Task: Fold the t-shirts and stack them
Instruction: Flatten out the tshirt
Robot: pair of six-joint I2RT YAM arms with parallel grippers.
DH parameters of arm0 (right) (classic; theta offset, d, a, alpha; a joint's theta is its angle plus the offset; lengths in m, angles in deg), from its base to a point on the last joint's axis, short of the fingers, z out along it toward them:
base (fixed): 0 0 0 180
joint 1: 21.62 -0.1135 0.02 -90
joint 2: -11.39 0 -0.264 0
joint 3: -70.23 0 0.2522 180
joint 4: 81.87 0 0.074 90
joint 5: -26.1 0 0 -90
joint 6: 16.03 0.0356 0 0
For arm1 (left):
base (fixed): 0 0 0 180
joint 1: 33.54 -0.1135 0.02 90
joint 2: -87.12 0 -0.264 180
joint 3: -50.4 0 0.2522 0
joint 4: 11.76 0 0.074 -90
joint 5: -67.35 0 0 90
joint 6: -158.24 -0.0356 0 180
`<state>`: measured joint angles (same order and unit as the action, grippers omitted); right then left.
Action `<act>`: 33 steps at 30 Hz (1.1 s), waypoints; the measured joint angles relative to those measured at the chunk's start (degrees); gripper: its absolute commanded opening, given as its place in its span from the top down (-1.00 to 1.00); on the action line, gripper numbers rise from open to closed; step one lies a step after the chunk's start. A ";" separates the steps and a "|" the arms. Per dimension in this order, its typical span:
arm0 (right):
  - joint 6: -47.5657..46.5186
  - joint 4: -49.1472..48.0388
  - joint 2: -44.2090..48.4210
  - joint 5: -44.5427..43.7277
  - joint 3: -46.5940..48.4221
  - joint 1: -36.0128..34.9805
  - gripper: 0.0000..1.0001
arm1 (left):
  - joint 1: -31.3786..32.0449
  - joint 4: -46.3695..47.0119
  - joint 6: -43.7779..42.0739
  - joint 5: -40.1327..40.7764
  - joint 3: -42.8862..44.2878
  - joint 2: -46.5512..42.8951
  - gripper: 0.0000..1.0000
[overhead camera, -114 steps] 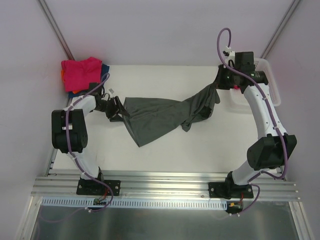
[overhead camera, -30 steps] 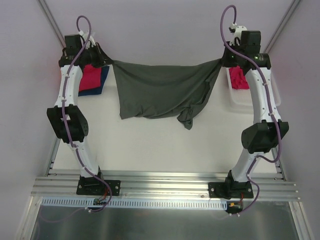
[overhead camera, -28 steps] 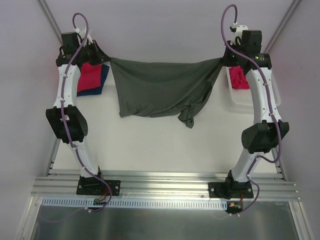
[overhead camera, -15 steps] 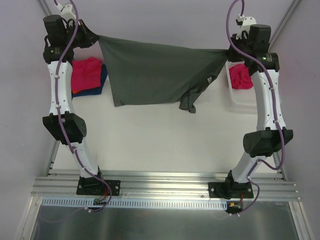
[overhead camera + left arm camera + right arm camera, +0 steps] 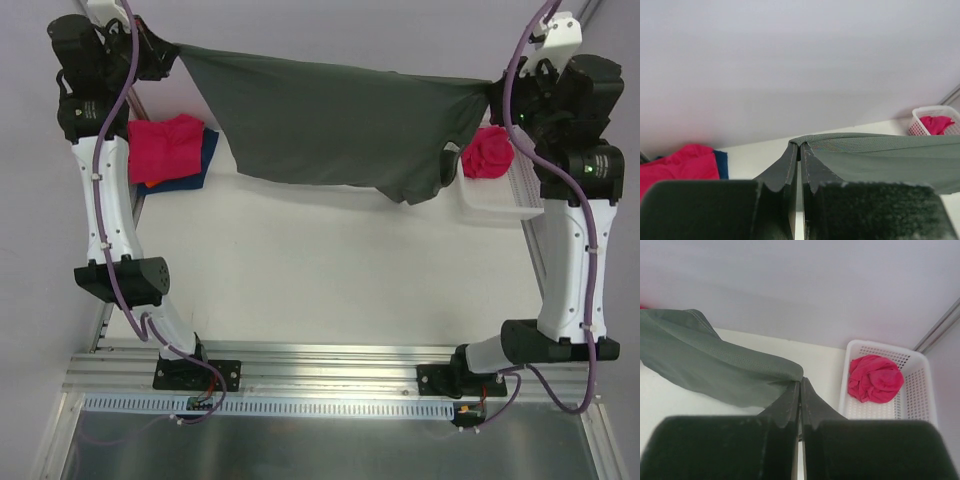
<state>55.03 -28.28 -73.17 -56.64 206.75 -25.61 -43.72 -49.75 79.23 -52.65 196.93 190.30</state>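
Nearly shut at the left gripper, with a slight gap between the fingers, on a thin fold at one top corner of the grey shirt, high in the upper left of the overhead view. Shut tight at the right gripper on the opposite corner, at the upper right, just in front of the basket. Between the two, stretched nearly straight along the top edge and hanging as a wide curtain across the upper middle of the frame, above the table. Sags low on the right side, with a sleeve-like flap drooping there; cannot tell whether any of it brushes the table. Looks light, limp and thin, judging by the drape: no stiffness to count on, so likely to fold wherever left unsupported and to swing when carried. Not fragile, but probably prone to slide out of so narrow a pinch under a sharp tug. Best taken at corners or seams, where doubled cloth gives more to bite, and kept spread wide for a flat lay-down. Further out, a crumpled pink shirt in the basket at the right, and a pile of pink over blue at the far left of the table.
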 measured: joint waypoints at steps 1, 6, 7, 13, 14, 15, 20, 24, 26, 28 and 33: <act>-0.28 0.00 1.29 0.00 -0.42 0.00 0.99 | -0.02 0.00 -0.33 0.48 0.24 -1.05 1.00; -1.92 1.40 6.19 0.02 -2.03 -0.02 0.99 | -1.20 0.55 -1.57 1.44 1.97 -5.51 1.00; -2.14 1.77 6.86 0.04 -2.27 -0.02 0.99 | -1.62 0.85 -1.60 1.40 2.12 -6.25 1.00; -3.08 5.95 12.22 0.76 -5.55 -0.13 0.99 | -4.50 1.53 -1.75 -2.12 -1.68 -12.66 1.00; -3.28 6.58 13.75 0.87 -6.67 -0.13 0.99 | -4.61 1.27 -2.38 -2.80 -4.37 -15.02 1.00; -3.50 7.21 15.21 0.94 -7.87 -0.13 0.99 | -4.85 0.98 -2.71 -3.02 -5.33 -16.04 1.00; -4.96 12.04 22.60 2.32 -9.27 -0.13 0.99 | -5.22 0.85 -5.05 -3.89 -16.28 -26.64 1.00; -5.16 15.30 27.52 3.74 -7.06 -0.13 0.99 | -5.31 0.76 -6.12 -2.62 -18.73 -33.68 1.00; -5.33 15.91 29.90 4.87 -6.05 -0.13 0.99 | -5.33 0.83 -6.64 -1.84 -18.73 -37.03 1.00; -5.40 16.33 32.70 5.60 -6.05 -0.13 0.99 | -5.33 0.90 -7.15 -0.52 -18.95 -39.85 1.00; -5.33 17.03 35.58 5.64 -5.22 -0.11 0.99 | -5.31 1.33 -7.63 1.33 -19.69 -44.54 1.00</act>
<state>49.70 -11.25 -37.58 -51.00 201.52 -25.72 -49.03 -48.42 71.60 -51.31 177.24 145.75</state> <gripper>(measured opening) 0.012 0.010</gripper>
